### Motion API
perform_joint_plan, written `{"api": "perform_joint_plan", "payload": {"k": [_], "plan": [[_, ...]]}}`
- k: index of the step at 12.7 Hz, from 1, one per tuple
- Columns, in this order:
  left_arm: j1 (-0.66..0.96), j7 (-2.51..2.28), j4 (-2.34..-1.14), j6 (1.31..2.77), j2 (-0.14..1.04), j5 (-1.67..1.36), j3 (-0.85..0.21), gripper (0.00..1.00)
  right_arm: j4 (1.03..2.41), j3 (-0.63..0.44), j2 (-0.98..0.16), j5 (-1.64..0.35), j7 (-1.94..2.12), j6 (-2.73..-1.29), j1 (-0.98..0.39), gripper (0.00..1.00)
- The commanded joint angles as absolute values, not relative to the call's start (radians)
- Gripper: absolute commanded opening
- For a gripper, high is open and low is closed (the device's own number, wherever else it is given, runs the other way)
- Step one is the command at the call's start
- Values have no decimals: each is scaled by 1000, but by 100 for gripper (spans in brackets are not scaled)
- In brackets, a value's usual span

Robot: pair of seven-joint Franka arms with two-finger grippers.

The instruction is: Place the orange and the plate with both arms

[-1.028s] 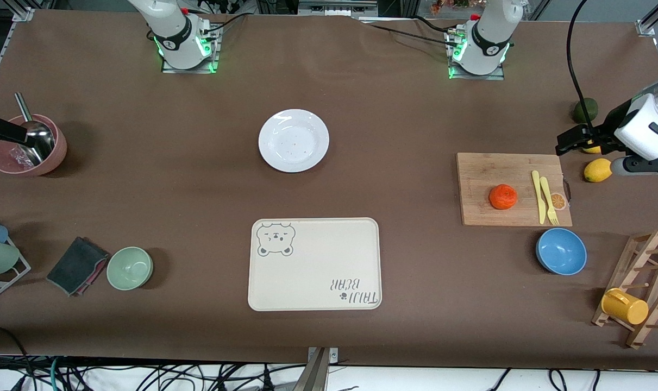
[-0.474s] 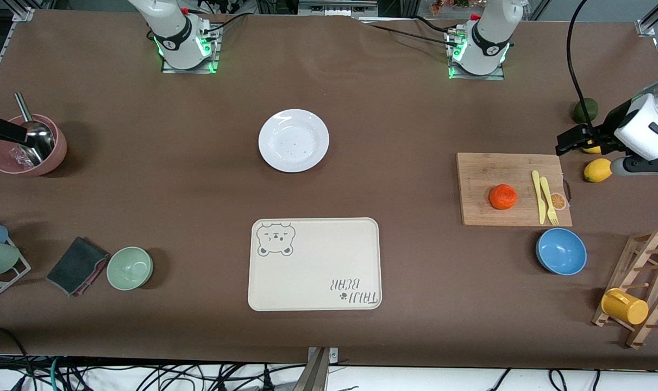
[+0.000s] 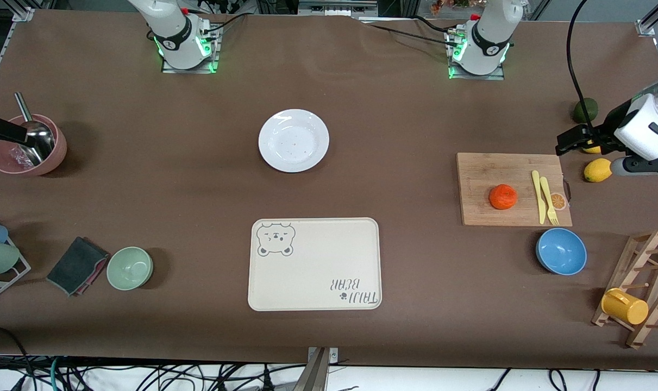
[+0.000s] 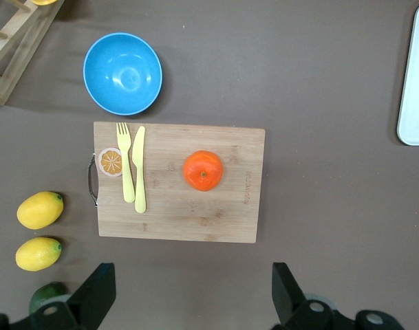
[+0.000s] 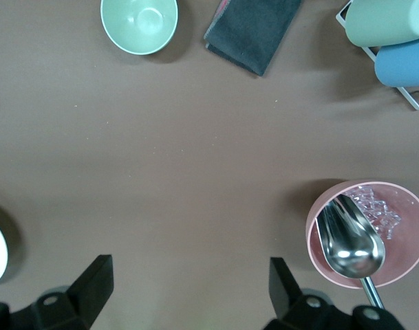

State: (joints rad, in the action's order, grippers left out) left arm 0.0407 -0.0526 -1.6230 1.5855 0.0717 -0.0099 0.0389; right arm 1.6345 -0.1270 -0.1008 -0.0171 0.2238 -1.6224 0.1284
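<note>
Here, nothing is held: the left gripper (image 4: 188, 302), jaws wide, hangs by the board (image 3: 478, 174) edge and should be centred over the orange (image 3: 503, 196), while the right gripper (image 5: 188, 299), jaws wide over the pink bowl (image 3: 57, 155), waits well apart from the plate (image 3: 293, 140) mid-worktop.

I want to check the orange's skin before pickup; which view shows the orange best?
The left wrist view: the orange sits large and unobstructed on the cutting board. The front view shows it smaller; the right wrist view misses it.
</note>
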Motion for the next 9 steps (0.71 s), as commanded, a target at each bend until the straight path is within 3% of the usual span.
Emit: {"api": "perform_joint_plan", "payload": {"k": [1, 9], "plan": [[46, -35, -1592, 1562, 83, -14, 41, 100, 1628, -127, -100, -25, 229, -1612, 133, 100], [44, -35, -1592, 1562, 83, -14, 41, 100, 1626, -126, -103, -26, 227, -1623, 132, 100]]}}
